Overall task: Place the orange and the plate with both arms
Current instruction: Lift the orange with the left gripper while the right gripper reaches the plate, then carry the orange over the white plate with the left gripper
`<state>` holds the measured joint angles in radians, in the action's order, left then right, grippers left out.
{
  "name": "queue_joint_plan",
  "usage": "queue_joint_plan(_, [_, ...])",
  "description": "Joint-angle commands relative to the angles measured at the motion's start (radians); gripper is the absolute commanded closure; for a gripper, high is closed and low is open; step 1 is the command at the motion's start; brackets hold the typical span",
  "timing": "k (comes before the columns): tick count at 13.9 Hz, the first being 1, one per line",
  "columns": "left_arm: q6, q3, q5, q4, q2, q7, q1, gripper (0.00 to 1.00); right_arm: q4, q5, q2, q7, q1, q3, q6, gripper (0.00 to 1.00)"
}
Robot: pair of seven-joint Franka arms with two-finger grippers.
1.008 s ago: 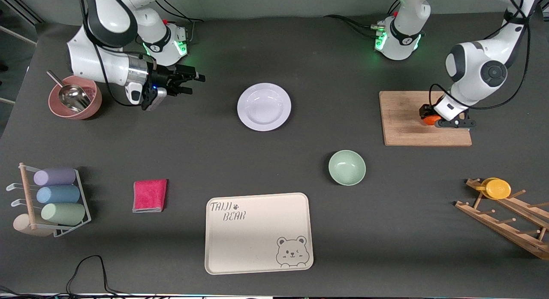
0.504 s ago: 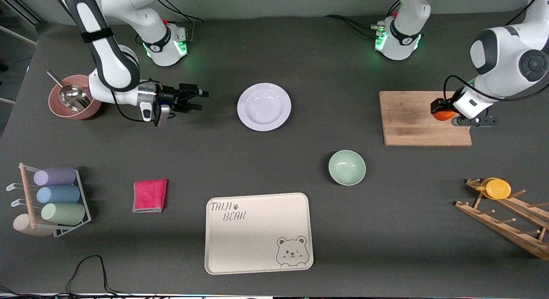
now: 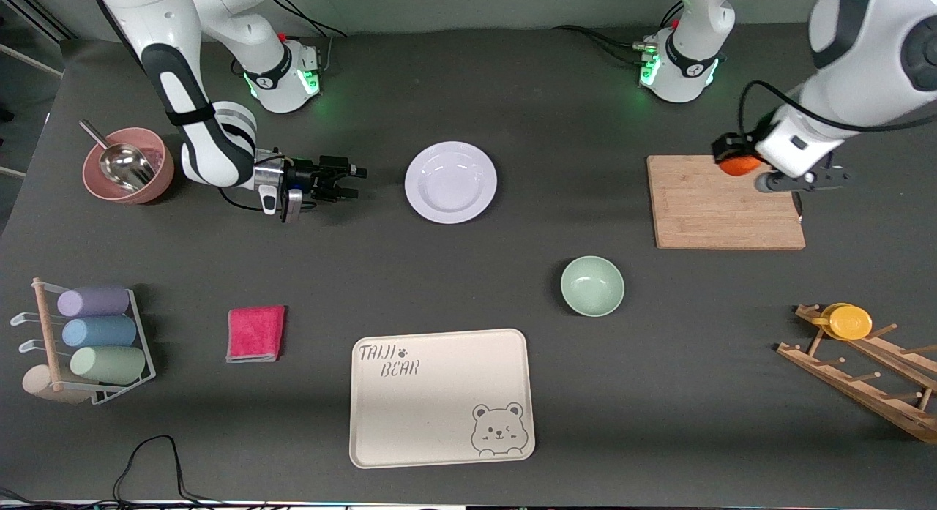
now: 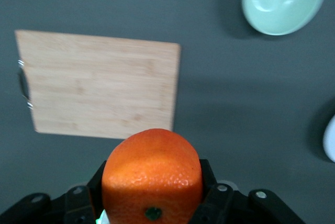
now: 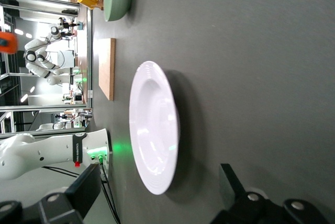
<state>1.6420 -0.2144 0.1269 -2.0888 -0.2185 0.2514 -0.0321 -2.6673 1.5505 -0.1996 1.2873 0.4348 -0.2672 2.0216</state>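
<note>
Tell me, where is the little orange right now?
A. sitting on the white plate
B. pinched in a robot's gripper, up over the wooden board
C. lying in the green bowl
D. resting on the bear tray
B: the left gripper is shut on the orange, holding it up over the wooden board; the plate, green bowl and bear tray hold nothing.

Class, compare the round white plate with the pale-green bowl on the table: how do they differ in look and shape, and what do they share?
The round white plate is wider across than the pale-green bowl. The plate is shallow with a broad flat rim; the bowl is deeper with steeper sides. The plate lies farther from the front camera, the bowl nearer. Both are round, empty and rest upright on the dark table.
</note>
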Motion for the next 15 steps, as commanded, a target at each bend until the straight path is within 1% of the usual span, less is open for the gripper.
queue_joint_plan(1, [-0.037, -0.156, 0.062, 0.073, 0.018, 0.237, 0.0, 1.0, 0.012, 0.034, -0.053, 0.026, 0.007, -0.01, -0.026, 0.0])
queue_joint_plan(3, [-0.027, -0.285, 0.112, 0.095, 0.022, 0.398, 0.001, 1.0, 0.014, 0.054, -0.099, 0.027, 0.007, -0.02, -0.069, 0.0])
queue_joint_plan(5, [0.013, -0.422, 0.161, 0.108, 0.028, 0.544, 0.001, 1.0, 0.014, 0.056, -0.109, 0.026, 0.007, -0.021, -0.084, 0.0])
queue_joint_plan(7, [0.099, -0.543, 0.187, 0.112, 0.053, 0.69, 0.011, 1.0, 0.015, 0.056, -0.11, 0.027, 0.007, -0.021, -0.084, 0.0])
queue_joint_plan(9, [0.217, -0.673, 0.185, 0.122, 0.099, 0.834, 0.011, 1.0, 0.015, 0.056, -0.112, 0.026, 0.007, -0.021, -0.084, 0.0])
queue_joint_plan(11, [0.316, -0.784, 0.149, 0.15, 0.19, 0.951, 0.02, 1.0, 0.015, 0.056, -0.118, 0.027, 0.007, -0.021, -0.084, 0.11])
queue_joint_plan(12, [0.362, -0.809, 0.099, 0.151, 0.235, 1.0, 0.038, 1.0, 0.015, 0.056, -0.119, 0.027, 0.007, -0.021, -0.084, 0.19])
queue_joint_plan(13, [0.404, -0.81, 0.052, 0.15, 0.284, 1.044, 0.082, 1.0, 0.015, 0.056, -0.119, 0.027, 0.007, -0.021, -0.084, 0.32])
queue_joint_plan(15, [0.484, -0.807, -0.072, 0.151, 0.417, 1.12, 0.154, 1.0, 0.015, 0.056, -0.119, 0.03, 0.007, -0.021, -0.084, 0.49])
